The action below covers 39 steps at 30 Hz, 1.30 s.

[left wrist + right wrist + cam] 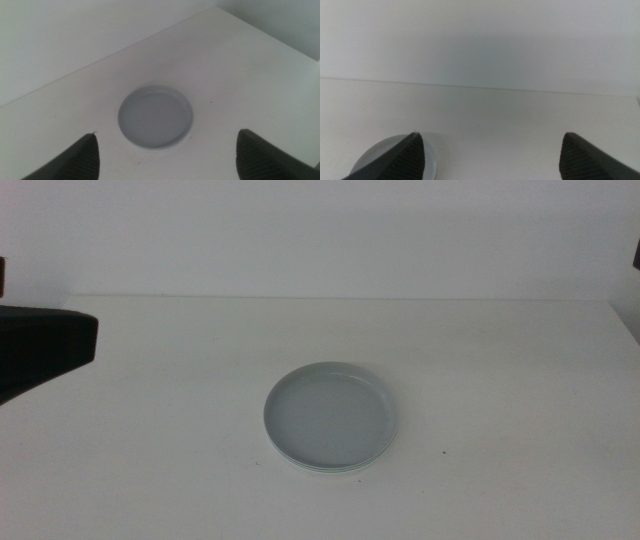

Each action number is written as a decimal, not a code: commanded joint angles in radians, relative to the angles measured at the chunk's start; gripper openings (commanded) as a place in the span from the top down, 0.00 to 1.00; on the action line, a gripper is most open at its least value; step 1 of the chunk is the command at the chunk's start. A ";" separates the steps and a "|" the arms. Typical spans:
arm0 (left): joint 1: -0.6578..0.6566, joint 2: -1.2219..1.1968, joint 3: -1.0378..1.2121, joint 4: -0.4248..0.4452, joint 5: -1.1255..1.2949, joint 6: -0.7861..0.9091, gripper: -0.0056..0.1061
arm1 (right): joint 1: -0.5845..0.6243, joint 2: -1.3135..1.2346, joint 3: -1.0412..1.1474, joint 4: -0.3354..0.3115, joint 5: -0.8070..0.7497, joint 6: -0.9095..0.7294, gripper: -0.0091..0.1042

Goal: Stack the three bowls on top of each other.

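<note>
A white table point(500, 380) runs back to a plain pale wall; the light is flat and washes out colour.

Near the table's centre sits the stack of bowls point(331, 417). The top bowl point(330, 410) is grey and lies level, face up and empty. Beneath its front edge a second rim point(318, 467) shows as a thin mint-green line, closely nested. Whether a third bowl lies within the pile cannot be settled: the rims are too thin and too alike in this light to count. No other bowl stands elsewhere on the table in any view, so the judgement is that stacking is complete or nearly so, with nothing visibly left to place.

The left gripper point(165, 160) hangs above and back from the stack, jaws spread wide with nothing between them, the pile lying in plain sight between and beyond them. In the middle view a dark part of the left arm point(40, 345) enters at the left edge, well apart from the bowls.

The right gripper point(490, 157) is likewise spread wide and empty, facing the wall, with a large part of the grey bowl showing behind and on both sides of the left jaw. In the middle view the right arm is all but out of sight.

Jaw bases in both wrist views are cut off by the frame.
</note>
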 commanded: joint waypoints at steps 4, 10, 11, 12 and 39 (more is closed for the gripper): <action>-0.001 -0.003 0.001 -0.003 -0.012 0.000 0.11 | -0.008 0.000 0.007 -0.012 -0.029 0.000 0.11; -0.001 -0.003 0.001 -0.003 -0.012 0.000 0.11 | -0.008 0.000 0.007 -0.012 -0.034 0.000 0.11; 0.001 -0.016 0.015 0.023 -0.016 0.000 0.11 | -0.008 0.000 0.007 -0.012 -0.034 0.000 0.11; 0.012 -0.028 0.033 0.049 -0.031 -0.003 0.11 | -0.008 0.000 0.007 -0.012 -0.034 0.000 0.11; 0.419 -0.211 0.421 0.234 -0.597 -0.236 0.11 | -0.008 -0.008 0.009 -0.022 -0.033 0.000 0.11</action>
